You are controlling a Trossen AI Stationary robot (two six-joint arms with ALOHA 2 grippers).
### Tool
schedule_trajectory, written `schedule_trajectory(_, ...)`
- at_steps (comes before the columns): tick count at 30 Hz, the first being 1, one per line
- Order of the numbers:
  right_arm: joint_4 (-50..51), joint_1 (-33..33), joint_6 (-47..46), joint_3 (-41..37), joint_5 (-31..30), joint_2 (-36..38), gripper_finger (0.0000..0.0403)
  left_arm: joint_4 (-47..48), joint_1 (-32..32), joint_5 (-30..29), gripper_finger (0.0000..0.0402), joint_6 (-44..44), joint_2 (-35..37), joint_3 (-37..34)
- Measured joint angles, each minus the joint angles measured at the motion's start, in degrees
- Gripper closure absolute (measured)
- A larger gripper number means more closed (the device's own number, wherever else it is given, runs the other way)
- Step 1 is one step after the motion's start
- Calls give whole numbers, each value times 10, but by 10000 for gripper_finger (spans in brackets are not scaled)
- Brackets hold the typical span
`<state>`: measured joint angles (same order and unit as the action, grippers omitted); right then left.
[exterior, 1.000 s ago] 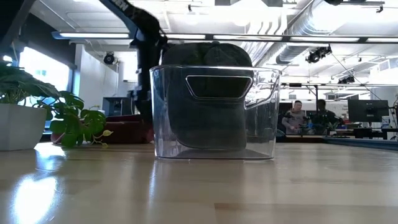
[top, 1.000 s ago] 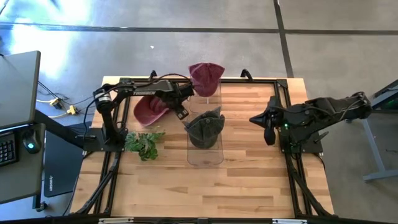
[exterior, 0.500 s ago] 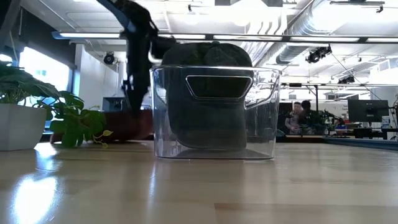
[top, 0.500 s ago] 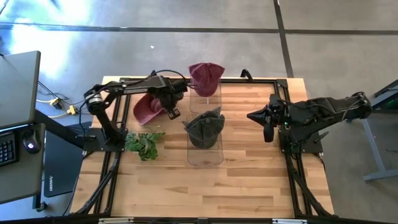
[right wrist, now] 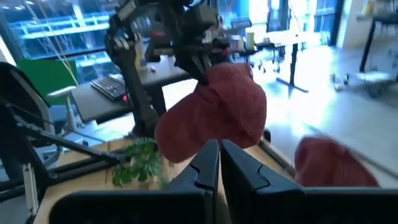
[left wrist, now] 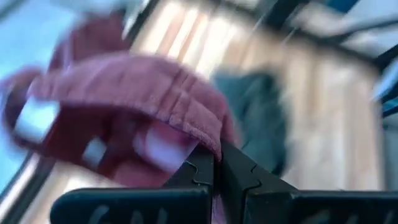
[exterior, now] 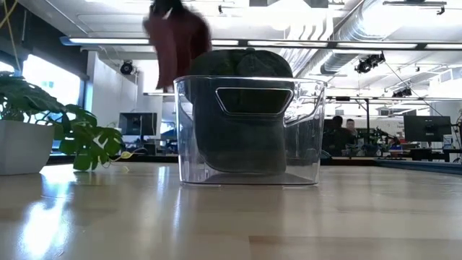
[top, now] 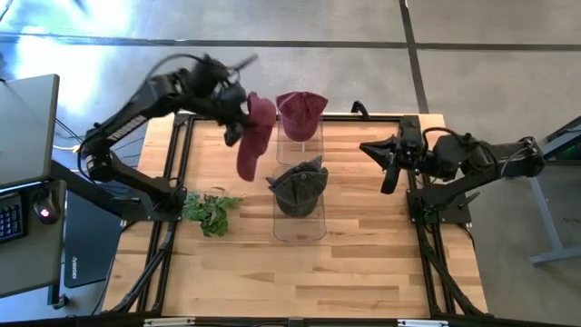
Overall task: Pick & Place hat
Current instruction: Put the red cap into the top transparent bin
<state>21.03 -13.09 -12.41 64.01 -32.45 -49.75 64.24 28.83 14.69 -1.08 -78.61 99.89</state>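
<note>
Left claw (top: 238,116) holds the maroon hat (top: 255,134) aloft.

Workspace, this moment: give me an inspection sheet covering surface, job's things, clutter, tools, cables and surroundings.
Surface: wooden table, black frame rails.
Job's things: red hat hanging in the air, held by the left tool; dark hat in clear bin; second red hat at the far edge, on another clear container.
Clutter: potted plant.
Tools: left shut on the red hat; right tool shut, empty, above table's right side.
Cables: wires on floor.
Surroundings: desk, keyboard, concrete floor.
</note>
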Motion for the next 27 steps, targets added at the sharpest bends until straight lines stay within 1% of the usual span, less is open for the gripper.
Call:
schedule_trajectory(3, -47, 21, 38, 0, 34, -1, 374, -25, 0, 62, 401, 0, -2, 63)
schedule_trajectory(6, -93, 42, 77, 0, 53, -6, 336, -90, 0, 123, 401, 8, -2, 95)
schedule_trajectory(9, -127, 61, 117, 1, 64, -11, 288, -161, 0, 195, 401, 41, -3, 100)
schedule_trajectory(13, -156, 85, 151, 1, 77, -23, 220, -246, 0, 262, 401, 84, -4, 100)
schedule_trajectory(15, -163, 95, 160, 1, 88, -32, 186, -281, 0, 286, 401, 106, -6, 100)
schedule_trajectory(17, -174, 102, 175, 1, 97, -44, 154, -314, -8, 297, 402, 132, -14, 100)
schedule_trajectory(21, -227, 105, 240, 1, 94, -79, 101, -357, -27, 293, 401, 164, -38, 99)
schedule_trajectory(24, -262, 105, 297, 1, 77, -107, 79, -385, -39, 283, 401, 182, -49, 99)
schedule_trajectory(27, -272, 107, 307, 1, 43, -135, 72, -402, -50, 272, 401, 185, -60, 100)
